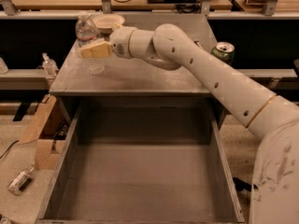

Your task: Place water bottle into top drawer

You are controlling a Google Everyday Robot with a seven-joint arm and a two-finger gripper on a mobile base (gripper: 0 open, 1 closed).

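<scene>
The water bottle (86,31), clear with a white cap, stands upright at the back left of the grey cabinet top (140,76). My gripper (93,51) reaches in from the right at the bottle's mid height and covers its middle. I cannot tell whether it touches the bottle. The top drawer (140,176) is pulled wide open below the cabinet top, a deep grey box with nothing in it.
A white bowl (108,21) sits just behind the bottle. A green can (223,52) stands at the cabinet's right edge, behind my arm. A small pump bottle (49,65) is on a low shelf to the left. A cardboard box (39,134) stands on the floor left of the drawer.
</scene>
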